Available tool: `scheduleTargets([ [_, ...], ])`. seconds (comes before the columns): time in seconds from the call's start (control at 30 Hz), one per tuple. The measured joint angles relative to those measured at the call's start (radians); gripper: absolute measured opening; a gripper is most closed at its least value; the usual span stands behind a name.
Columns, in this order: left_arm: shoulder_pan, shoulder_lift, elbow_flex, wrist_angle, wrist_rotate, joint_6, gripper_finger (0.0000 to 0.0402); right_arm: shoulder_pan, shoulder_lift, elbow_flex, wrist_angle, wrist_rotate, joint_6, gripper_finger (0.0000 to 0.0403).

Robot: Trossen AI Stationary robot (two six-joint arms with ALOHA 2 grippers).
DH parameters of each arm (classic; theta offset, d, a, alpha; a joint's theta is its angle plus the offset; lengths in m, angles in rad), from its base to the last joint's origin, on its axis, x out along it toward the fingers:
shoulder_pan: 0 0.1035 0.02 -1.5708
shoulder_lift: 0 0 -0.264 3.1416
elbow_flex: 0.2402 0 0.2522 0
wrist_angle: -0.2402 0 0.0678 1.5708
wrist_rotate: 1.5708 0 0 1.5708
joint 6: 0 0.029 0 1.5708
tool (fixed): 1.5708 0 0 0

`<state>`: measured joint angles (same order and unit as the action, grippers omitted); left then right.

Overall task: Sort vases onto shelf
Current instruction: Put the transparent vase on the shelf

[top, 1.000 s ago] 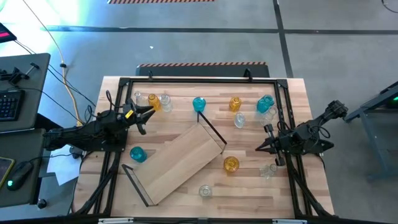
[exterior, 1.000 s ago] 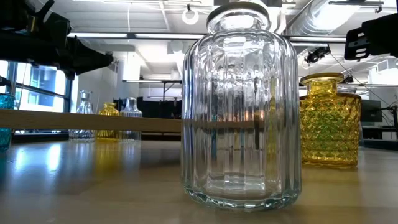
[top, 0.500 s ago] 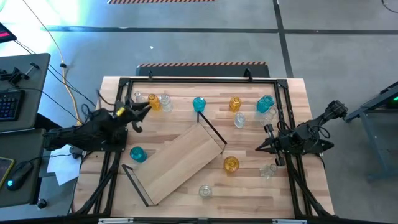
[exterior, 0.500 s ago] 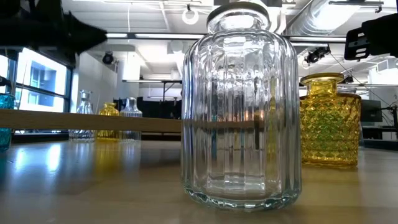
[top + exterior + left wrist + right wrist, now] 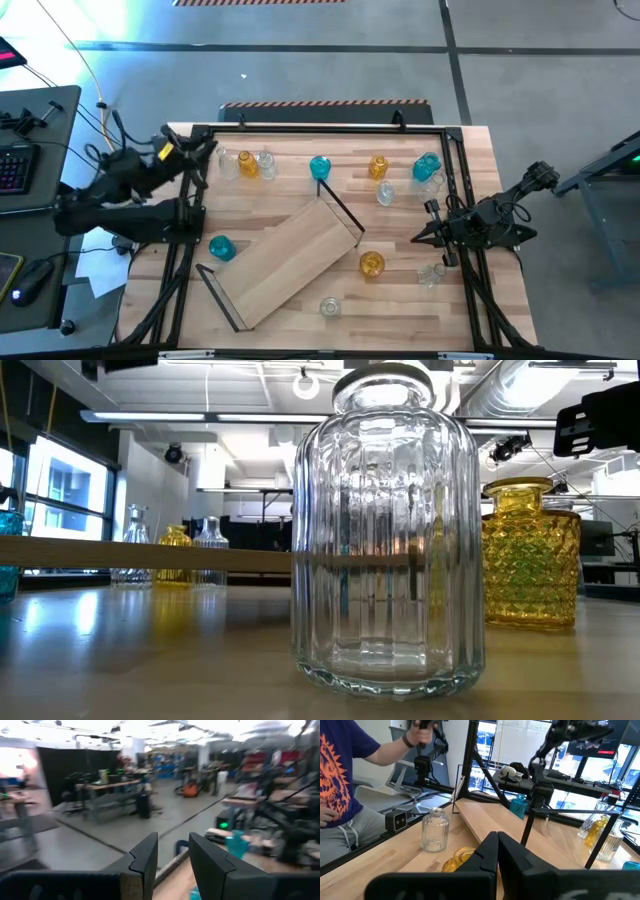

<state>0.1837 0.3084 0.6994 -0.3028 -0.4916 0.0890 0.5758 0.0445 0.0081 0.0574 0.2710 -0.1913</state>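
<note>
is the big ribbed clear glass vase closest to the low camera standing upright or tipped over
Upright. The ribbed clear glass vase stands on its base, neck pointing up.

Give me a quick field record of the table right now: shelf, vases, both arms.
shelf: light-wood board lying diagonally mid-table, no vase on it
vases far side: two clear with an amber between, teal, amber, teal
vases near side: teal, amber, clear
left gripper: raised by the table's far left corner, fingers apart, holding nothing
right gripper: parked at the right edge, shut, empty
person: seated at the table's near side
</note>
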Motion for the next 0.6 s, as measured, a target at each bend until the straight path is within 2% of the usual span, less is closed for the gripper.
scheduleTargets([
  [0.3, 0.0, 0.269, 0.29, -0.223, -0.04, 0.05, 0.0102, 0.0, 0.0, 0.0, 0.0, 0.0, 0.0, 0.0],
  [0.6, 0.0, 0.45, 0.365, -0.276, -0.018, 0.053, 0.0102, 0.0, 0.0, 0.0, 0.0, 0.0, 0.0, 0.0],
])
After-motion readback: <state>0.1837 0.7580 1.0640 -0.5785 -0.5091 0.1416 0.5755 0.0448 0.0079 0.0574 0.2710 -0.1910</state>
